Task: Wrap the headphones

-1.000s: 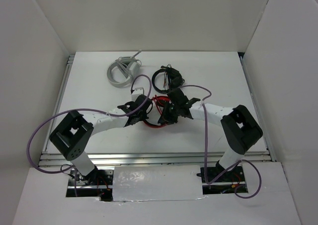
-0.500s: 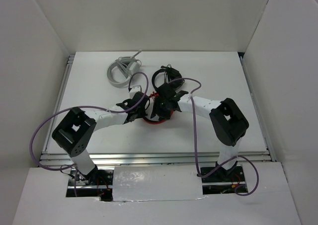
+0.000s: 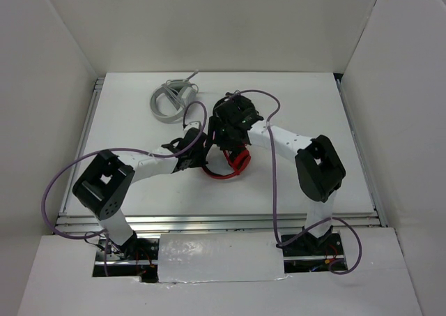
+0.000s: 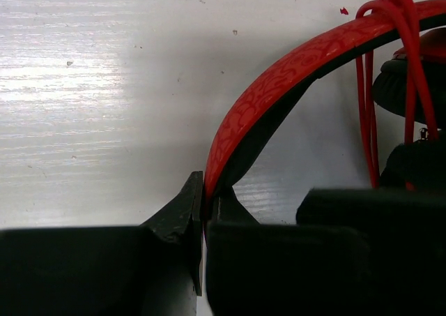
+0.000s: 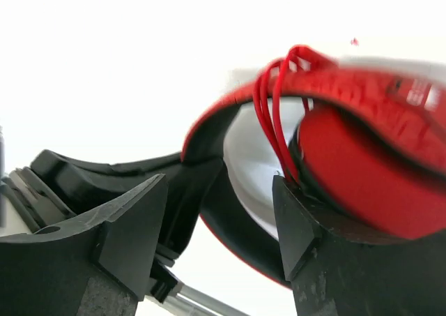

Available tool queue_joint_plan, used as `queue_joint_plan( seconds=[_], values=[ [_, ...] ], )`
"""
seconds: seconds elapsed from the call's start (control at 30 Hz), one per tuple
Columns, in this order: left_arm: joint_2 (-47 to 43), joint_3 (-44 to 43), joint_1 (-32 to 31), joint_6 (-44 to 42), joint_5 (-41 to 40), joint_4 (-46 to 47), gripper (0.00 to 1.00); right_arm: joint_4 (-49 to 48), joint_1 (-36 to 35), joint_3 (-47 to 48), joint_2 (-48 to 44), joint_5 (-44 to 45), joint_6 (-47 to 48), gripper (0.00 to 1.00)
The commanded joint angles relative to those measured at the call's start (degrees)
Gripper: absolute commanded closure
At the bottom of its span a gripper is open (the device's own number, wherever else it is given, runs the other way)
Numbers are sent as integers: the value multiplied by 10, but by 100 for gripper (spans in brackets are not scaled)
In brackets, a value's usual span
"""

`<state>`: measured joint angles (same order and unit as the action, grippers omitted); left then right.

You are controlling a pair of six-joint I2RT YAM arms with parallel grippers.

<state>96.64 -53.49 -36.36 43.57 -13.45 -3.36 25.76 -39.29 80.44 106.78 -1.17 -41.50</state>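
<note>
headphones [image 3: 237, 160] | red, black-lined | cable [image 4: 367, 107] looped over band | mid-table [image 3: 313, 114]

The top camera looks down from above and behind the robot, far enough to take in the whole table [image 3: 313, 107]. The 2 wrist cameras look down from very close. All 3 views share the red headphones [image 3: 239, 160], whose band crosses both wrist views.

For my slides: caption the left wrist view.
Left gripper grips the patterned band of the red over-ear headphones, thin red cable looped over it.
</note>
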Motion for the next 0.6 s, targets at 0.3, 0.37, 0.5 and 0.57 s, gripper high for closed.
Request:
queue_joint_plan(
  seconds=[0.3,0.37,0.5,0.57],
  values=[
    [-3,-35,23,-9,57,-20,100,-47,30,25,32,-14,47,33],
    [0,-48,25,-6,58,-32,100,-64,29,20,20,-22,50,33],
    [1,-83,26,-1,46,-74,100,-70,16,33,1,-16,70,33],
    [3,-95,26,1,33,-103,100,-68,6,43,-4,-17,75,33]
  ],
)
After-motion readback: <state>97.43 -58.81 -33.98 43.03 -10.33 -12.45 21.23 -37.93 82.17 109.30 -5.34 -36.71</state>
